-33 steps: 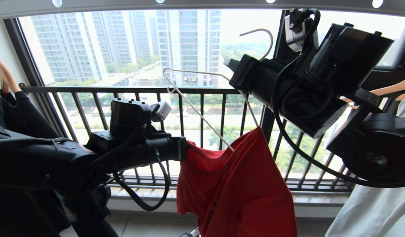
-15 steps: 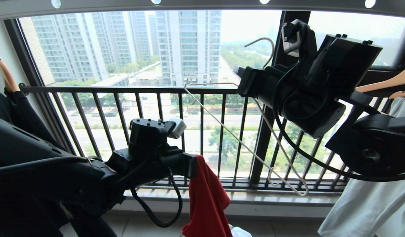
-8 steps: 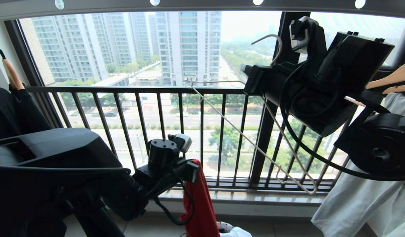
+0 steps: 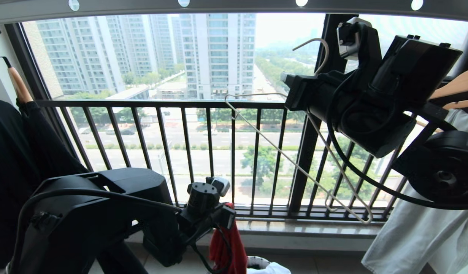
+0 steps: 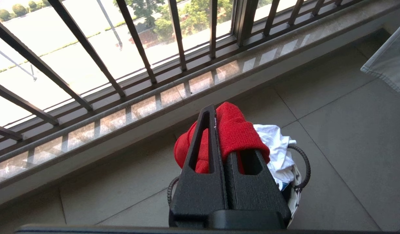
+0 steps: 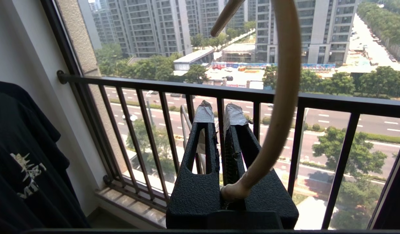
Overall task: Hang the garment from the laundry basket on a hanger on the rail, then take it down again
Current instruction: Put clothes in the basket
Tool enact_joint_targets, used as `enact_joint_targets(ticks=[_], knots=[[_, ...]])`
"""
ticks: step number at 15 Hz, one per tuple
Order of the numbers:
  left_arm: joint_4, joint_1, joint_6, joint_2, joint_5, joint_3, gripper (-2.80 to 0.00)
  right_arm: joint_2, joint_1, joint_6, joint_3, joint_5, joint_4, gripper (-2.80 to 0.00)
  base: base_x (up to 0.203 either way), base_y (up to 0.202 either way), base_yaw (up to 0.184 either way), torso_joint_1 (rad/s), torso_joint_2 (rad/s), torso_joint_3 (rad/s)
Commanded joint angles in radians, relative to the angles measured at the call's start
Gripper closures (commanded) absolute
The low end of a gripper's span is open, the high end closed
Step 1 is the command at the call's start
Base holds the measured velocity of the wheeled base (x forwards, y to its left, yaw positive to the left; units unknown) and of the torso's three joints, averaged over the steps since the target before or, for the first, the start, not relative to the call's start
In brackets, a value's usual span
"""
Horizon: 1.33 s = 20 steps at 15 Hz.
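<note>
Left pincer (image 5: 219, 130): clamped tight on the red T-shirt (image 5: 232, 133), bunched and hanging straight down, long axis vertical, directly over the laundry basket (image 5: 295, 191) on the floor by the railing. A white shirt (image 5: 274, 146) fills the basket. Risk: on release, the fabric may drape over the rim or slide off that pile, since the bundle hangs near the basket's edge.

Right pincer (image 6: 221, 112): closed on the wire hanger (image 4: 294, 163) at its neck, up high below the rail (image 4: 234, 5). Hanger bare, tilted steeply, long axis running down to the right, hook up. Risk: thin wire could rotate in the grip.
</note>
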<state>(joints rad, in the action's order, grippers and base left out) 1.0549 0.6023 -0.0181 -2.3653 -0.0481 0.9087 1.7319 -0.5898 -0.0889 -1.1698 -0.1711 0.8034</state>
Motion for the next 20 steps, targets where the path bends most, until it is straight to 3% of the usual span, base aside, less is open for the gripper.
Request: enact_joint_targets(ticks=[1, 6, 7, 9, 11, 15, 16, 20], knots=[[0.005, 0.002, 0.000, -0.044, -0.001, 0.009, 0.00, -0.008, 0.001, 0.000, 0.001, -0.001, 0.005, 0.00, 0.000, 0.000, 0.000, 0.000, 0.00, 0.000], [0.005, 0.015, 0.027, -0.048, -0.056, 0.012, 0.00, -0.008, 0.002, 0.008, 0.001, -0.001, 0.005, 0.00, 0.000, 0.000, 0.000, 0.000, 0.00, 0.000], [0.004, 0.016, 0.027, -0.047, -0.056, 0.011, -2.80, -0.008, 0.002, 0.008, 0.001, -0.001, 0.005, 0.00, 0.000, 0.000, 0.000, 0.000, 0.00, 0.000], [-0.001, 0.016, 0.033, -0.041, -0.056, 0.004, -2.80, -0.008, 0.004, 0.008, 0.001, -0.001, 0.007, 0.00, 0.000, 0.000, 0.000, 0.000, 0.00, 0.000], [-0.029, 0.016, 0.080, -0.025, -0.059, -0.008, -2.80, -0.006, 0.004, 0.009, 0.001, -0.001, 0.007, 0.00, 0.000, 0.000, 0.000, 0.000, 0.00, 0.000], [-0.216, 0.016, 0.081, 0.026, -0.072, 0.030, -2.80, -0.008, 0.004, 0.009, 0.001, -0.001, 0.005, 0.00, 0.000, 0.000, 0.000, 0.000, 0.00, 0.000], [-0.291, 0.016, 0.063, 0.046, -0.075, 0.051, -2.80, -0.006, 0.004, 0.015, 0.001, -0.001, 0.005, 0.00, 0.000, 0.000, 0.000, 0.000, 0.00, 0.000], [-0.640, 0.039, -0.118, 0.090, -0.076, 0.217, -2.80, -0.005, 0.005, 0.020, 0.001, -0.001, 0.007, 0.00, 0.000, 0.000, 0.000, 0.000, 0.00, 0.000]])
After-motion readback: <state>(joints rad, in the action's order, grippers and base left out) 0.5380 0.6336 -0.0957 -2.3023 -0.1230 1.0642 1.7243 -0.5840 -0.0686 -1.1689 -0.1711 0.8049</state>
